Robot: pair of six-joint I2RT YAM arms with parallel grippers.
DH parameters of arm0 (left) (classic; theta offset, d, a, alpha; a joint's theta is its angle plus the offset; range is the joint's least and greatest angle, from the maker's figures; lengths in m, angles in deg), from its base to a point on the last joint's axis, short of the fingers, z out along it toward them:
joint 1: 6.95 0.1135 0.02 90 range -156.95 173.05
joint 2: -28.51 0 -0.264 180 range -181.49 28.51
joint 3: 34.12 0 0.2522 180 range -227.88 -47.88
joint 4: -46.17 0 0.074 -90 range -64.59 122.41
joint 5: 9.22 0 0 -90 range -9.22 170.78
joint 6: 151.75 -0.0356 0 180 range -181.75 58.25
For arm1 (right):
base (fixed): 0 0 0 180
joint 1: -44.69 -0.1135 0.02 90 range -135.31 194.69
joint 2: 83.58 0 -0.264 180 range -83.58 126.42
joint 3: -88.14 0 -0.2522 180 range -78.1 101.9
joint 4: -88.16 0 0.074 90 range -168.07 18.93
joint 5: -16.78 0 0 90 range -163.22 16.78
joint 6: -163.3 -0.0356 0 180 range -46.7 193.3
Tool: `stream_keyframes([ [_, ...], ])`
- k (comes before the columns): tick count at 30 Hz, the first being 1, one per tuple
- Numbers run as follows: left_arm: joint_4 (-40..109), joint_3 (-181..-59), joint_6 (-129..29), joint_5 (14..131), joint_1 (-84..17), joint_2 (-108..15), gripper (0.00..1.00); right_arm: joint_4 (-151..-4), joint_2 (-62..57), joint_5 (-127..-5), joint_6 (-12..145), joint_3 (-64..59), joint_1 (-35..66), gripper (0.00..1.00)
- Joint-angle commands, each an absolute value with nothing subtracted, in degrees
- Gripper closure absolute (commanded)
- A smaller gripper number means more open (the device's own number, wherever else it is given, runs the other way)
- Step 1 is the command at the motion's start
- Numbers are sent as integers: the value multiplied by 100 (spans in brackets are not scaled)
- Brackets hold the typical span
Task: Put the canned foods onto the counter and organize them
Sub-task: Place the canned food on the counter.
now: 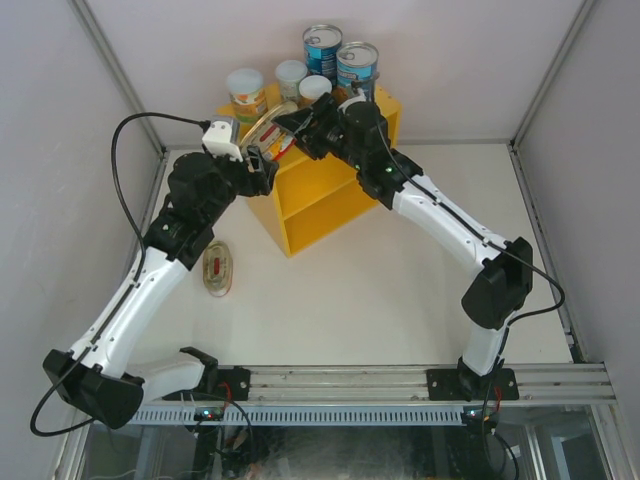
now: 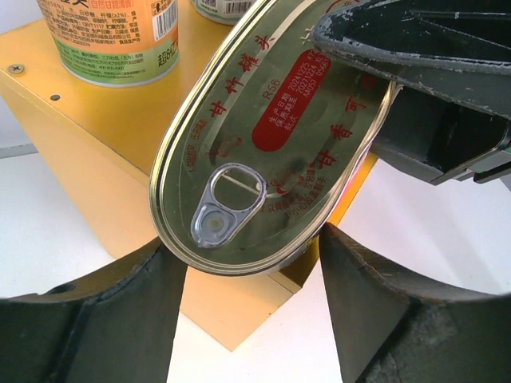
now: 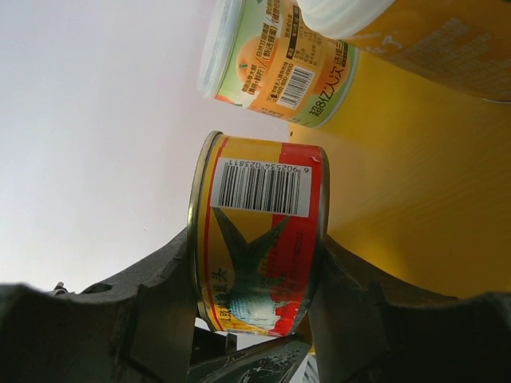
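A flat oval tin (image 1: 268, 135) with a red-yellow label hangs over the left corner of the yellow counter (image 1: 310, 195). My right gripper (image 1: 297, 124) is shut on it, one finger on each flat face (image 3: 259, 239). My left gripper (image 2: 247, 247) holds the same tin (image 2: 271, 136) at its pull-tab end, with a fingertip against the rim on each side. A second oval tin (image 1: 217, 268) lies on the table to the left. On the counter top stand two tall blue cans (image 1: 322, 48) (image 1: 357, 66) and three small pale-lidded cans (image 1: 246, 92) (image 1: 291, 76) (image 1: 315, 88).
The counter's open shelf faces front right. An orange-labelled small can (image 2: 112, 40) stands close behind the held tin, also visible in the right wrist view (image 3: 275, 64). Grey walls close the table on the left, back and right. Both arms meet over the counter's left corner.
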State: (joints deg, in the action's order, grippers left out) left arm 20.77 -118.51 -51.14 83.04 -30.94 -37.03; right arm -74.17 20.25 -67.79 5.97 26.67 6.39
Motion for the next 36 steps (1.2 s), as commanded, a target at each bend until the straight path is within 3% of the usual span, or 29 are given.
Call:
stream_keyframes([
  [1, 2545, -12319, -5020, 8575, -2938, -3736, 31, -6891, 1773, -6758, 972, 2900, 734, 51],
  [8, 2602, -12341, -4982, 8686, -2918, -3739, 32, -6553, 1776, -6779, 1138, 3000, 733, 35],
  [13, 2659, -12367, -4920, 8687, -2909, -3785, 33, -6276, 1767, -6874, 1272, 3164, 734, 30],
  [36, 2724, -12388, -4678, 8544, -2902, -3960, 37, -5295, 1532, -7041, 1914, 3570, 751, 29],
])
